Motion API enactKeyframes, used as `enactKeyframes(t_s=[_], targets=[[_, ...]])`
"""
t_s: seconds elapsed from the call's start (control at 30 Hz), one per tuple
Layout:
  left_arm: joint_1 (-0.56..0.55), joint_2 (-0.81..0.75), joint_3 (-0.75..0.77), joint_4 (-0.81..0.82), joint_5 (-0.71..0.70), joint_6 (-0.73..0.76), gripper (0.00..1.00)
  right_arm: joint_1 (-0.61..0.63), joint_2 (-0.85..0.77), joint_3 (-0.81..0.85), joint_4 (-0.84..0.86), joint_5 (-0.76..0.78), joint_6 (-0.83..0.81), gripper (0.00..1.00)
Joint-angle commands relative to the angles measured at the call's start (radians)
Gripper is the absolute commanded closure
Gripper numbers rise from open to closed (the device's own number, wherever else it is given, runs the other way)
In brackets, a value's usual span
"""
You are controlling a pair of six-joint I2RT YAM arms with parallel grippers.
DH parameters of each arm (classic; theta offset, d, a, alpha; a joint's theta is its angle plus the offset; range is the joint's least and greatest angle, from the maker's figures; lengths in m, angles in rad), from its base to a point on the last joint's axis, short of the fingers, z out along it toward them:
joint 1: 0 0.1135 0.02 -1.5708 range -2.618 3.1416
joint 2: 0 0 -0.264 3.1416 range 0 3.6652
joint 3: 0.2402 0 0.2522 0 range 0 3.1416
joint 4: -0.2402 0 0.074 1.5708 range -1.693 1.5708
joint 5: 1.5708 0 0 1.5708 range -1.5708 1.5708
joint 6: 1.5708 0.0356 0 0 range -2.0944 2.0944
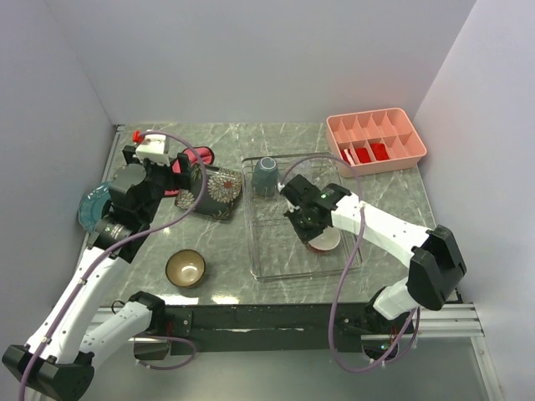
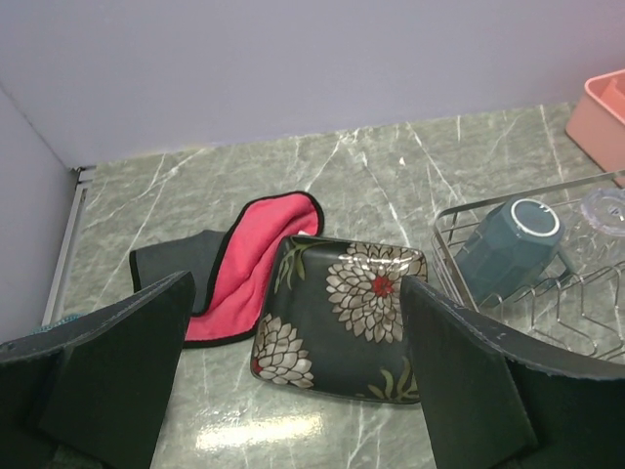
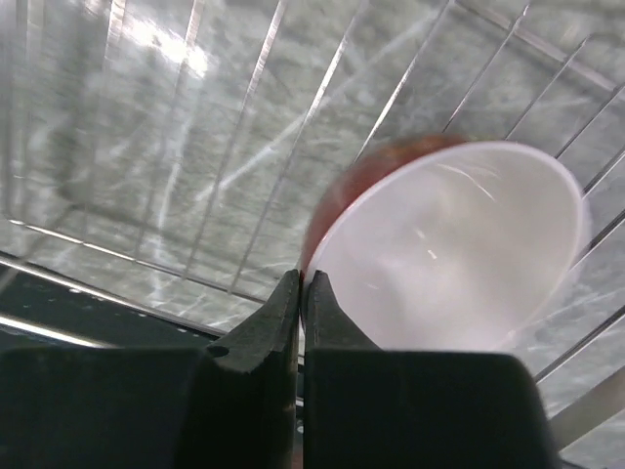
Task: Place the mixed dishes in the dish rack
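**Bench** (image 1: 226,242): grey-green marble top, walled on three sides.

**Dish rack** (image 1: 276,246): silver wire on a see-through base, right of the bench's centre, its long side running from the far edge towards the near edge.

**Grey-blue mug** (image 1: 266,174): inside the rack at its far left corner, leaning.

**Red bowl** (image 1: 328,241): inside the rack on its right side, tilted, with the white inside facing the right wrist camera.

**Right hand** (image 3: 301,283): over the rack, fingers pressed together, their tips at the red bowl's rim. Whether any of the rim is caught between them cannot be told.

**Left hand** (image 2: 295,285): fingers spread wide and holding nothing, held high and pointing nearly level, to the left of the square plate.

**Square dark plate with white flowers** (image 1: 219,190): on the bench just left of the rack, its left side touching the cloth.

**Red-pink cloth** (image 2: 249,259): folded, dark grey backing showing, beside the square plate towards the far left corner.

**Round blue plate** (image 1: 90,209): at the left edge, partly hidden by the left arm.

**Dark cream-lined bowl** (image 1: 185,268): upright on the bench towards the near edge, left of the rack, well apart from the other dishes.

**Pink tray** (image 1: 375,140): in the far right corner, with red items in some compartments.
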State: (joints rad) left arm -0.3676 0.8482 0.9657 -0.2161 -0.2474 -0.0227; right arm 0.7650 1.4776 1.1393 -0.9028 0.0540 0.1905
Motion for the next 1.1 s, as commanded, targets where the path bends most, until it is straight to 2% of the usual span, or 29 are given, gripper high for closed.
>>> enactKeyframes(t_s=[0.0,0.13,0.27,0.33,0.4,0.5,0.53,0.63,0.67,0.77,0.9,1.07], targets=[[0.006,0.015,0.076,0.000,0.030,0.000,0.08,-0.004,-0.071,0.132,0.007,-0.051,-0.055,1.00],[0.006,0.045,0.068,-0.005,0.023,0.012,0.09,-0.027,-0.108,0.191,0.031,-0.255,-0.051,1.00],[0.006,0.049,0.010,0.029,0.056,0.105,0.09,-0.067,-0.174,0.102,0.163,-0.462,0.009,1.00],[0.006,0.057,0.004,0.035,0.051,0.122,0.08,-0.108,-0.212,0.035,0.256,-0.619,0.072,1.00],[0.006,0.080,0.017,0.015,0.037,0.119,0.08,-0.199,-0.284,-0.108,0.492,-0.814,0.182,1.00],[0.006,0.118,0.047,-0.037,0.039,0.096,0.09,-0.254,-0.316,-0.272,0.837,-0.942,0.394,1.00],[0.006,0.126,0.048,-0.037,0.046,0.096,0.09,-0.256,-0.307,-0.292,0.890,-1.003,0.426,1.00],[0.006,0.129,0.039,-0.017,0.046,0.106,0.09,-0.276,-0.283,-0.378,1.075,-1.048,0.530,1.00],[0.006,0.135,0.041,-0.017,0.043,0.106,0.09,-0.282,-0.277,-0.425,1.185,-1.060,0.590,1.00],[0.006,0.147,0.041,-0.017,0.028,0.101,0.09,-0.294,-0.237,-0.472,1.315,-1.101,0.662,1.00],[0.006,0.155,0.045,-0.016,0.039,0.107,0.10,-0.306,-0.203,-0.522,1.375,-1.080,0.698,1.00],[0.010,0.170,0.057,-0.009,0.042,0.113,0.10,-0.366,-0.142,-0.617,1.511,-1.068,0.826,1.00]])
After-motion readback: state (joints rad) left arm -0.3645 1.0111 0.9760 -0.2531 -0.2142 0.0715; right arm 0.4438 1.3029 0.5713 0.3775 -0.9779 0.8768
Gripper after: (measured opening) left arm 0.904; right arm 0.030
